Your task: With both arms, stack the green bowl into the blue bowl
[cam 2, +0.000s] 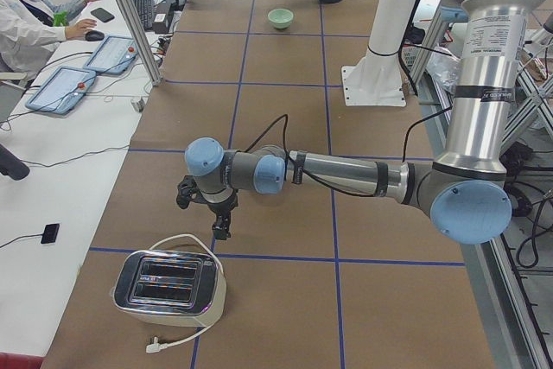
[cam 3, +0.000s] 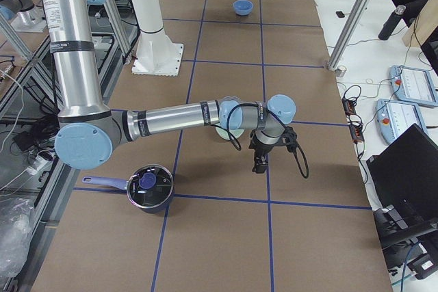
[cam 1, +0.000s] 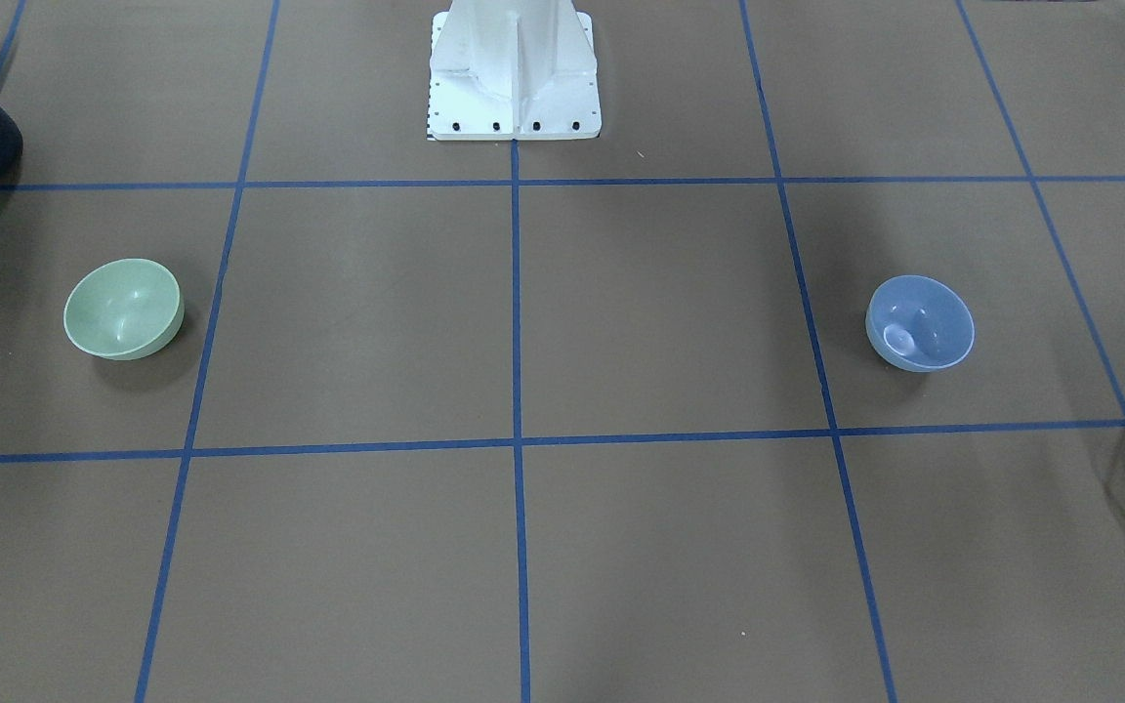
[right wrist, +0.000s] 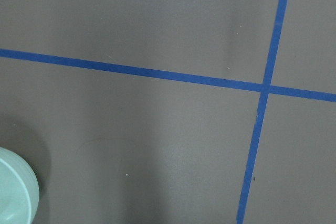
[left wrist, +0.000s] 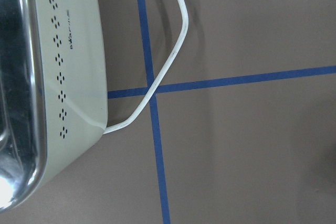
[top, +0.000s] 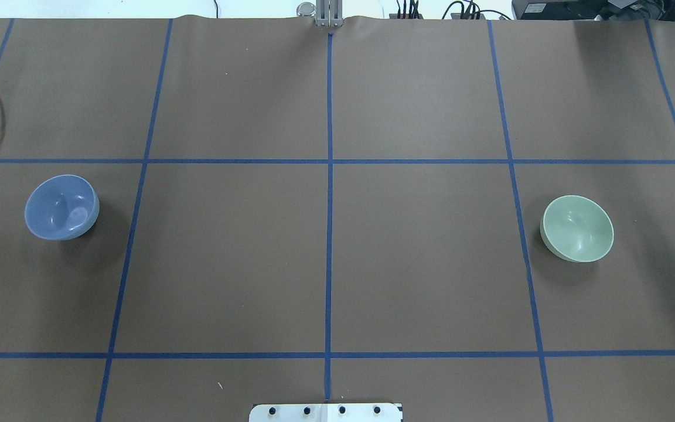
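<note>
The green bowl (top: 576, 228) stands upright on the table's right side; it also shows in the front view (cam 1: 123, 309), and its rim shows in the right wrist view (right wrist: 13, 195). The blue bowl (top: 62, 207) stands upright on the left side, and in the front view (cam 1: 919, 323). Both are empty and far apart. My left gripper (cam 2: 220, 229) hangs over the table near the toaster, past the blue bowl. My right gripper (cam 3: 261, 164) hangs just beside the green bowl (cam 3: 229, 133). I cannot tell whether either is open or shut.
A cream and chrome toaster (cam 2: 168, 284) with a white cable (left wrist: 168, 61) sits at the table's left end. A dark pot (cam 3: 149, 187) with a lid sits at the right end. The white pedestal base (cam 1: 514, 88) stands mid-table at the robot's edge.
</note>
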